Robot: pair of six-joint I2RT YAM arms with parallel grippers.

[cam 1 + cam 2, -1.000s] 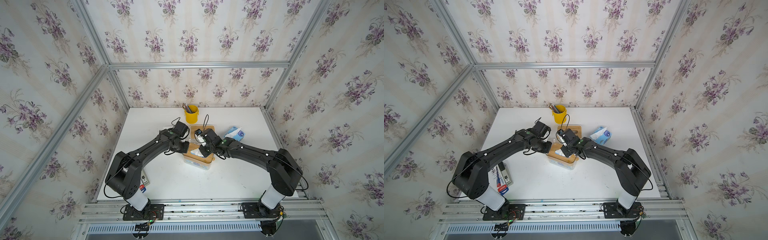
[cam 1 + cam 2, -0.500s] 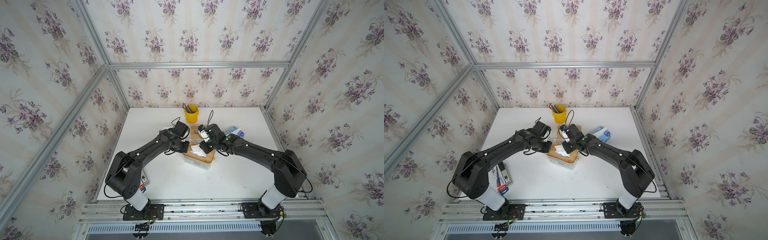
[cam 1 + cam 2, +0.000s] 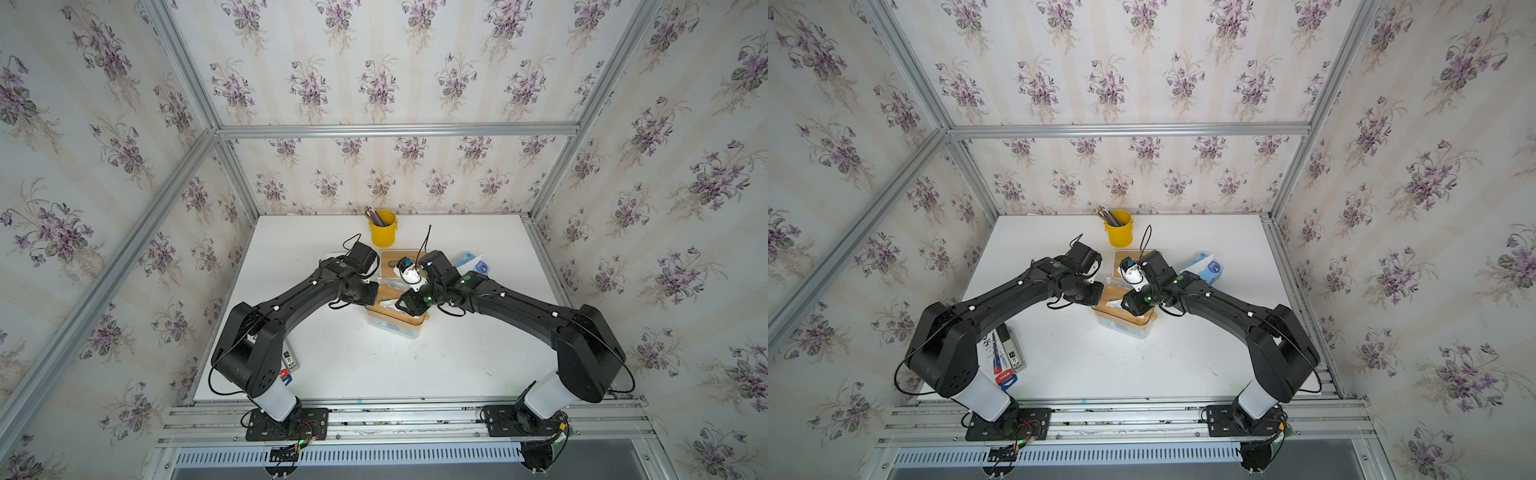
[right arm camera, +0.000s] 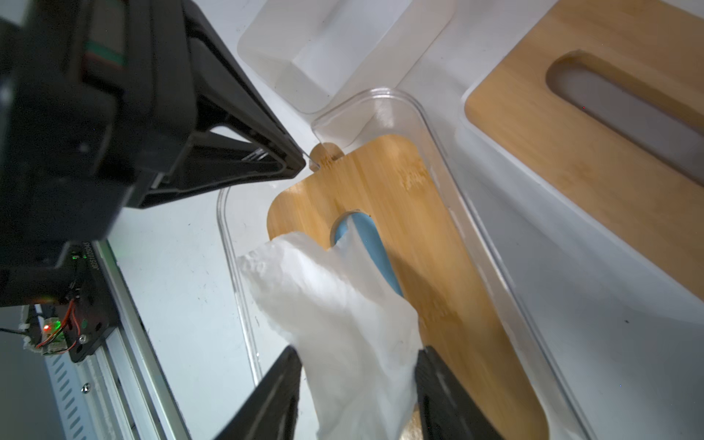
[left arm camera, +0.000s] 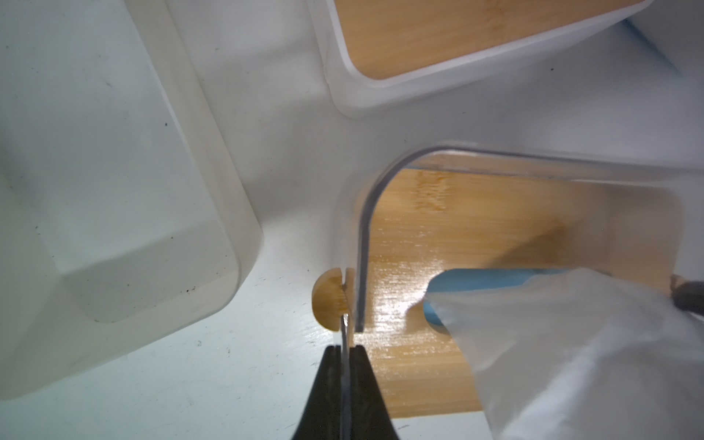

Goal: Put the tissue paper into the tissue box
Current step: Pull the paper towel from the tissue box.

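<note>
Between the parted jaws of your right gripper (image 4: pixel 356 362) sits the tissue paper (image 4: pixel 335 301), coming up through the slot of the bamboo lid (image 4: pixel 438 228) inside the clear tissue box (image 4: pixel 384 91); your left gripper (image 5: pixel 344 354) is clamped on that box's wall.

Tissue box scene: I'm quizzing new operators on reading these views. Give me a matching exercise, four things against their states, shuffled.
Things
1. yellow cup
2. tissue
3. left gripper
4. right gripper

States
A. jaws apart, either side of the tissue
B. holds pencils, at the back of the table
C. jaws shut on the clear box rim
D. sticks up through the slot in the wooden lid

Pairs: 1-B, 2-D, 3-C, 4-A
</note>
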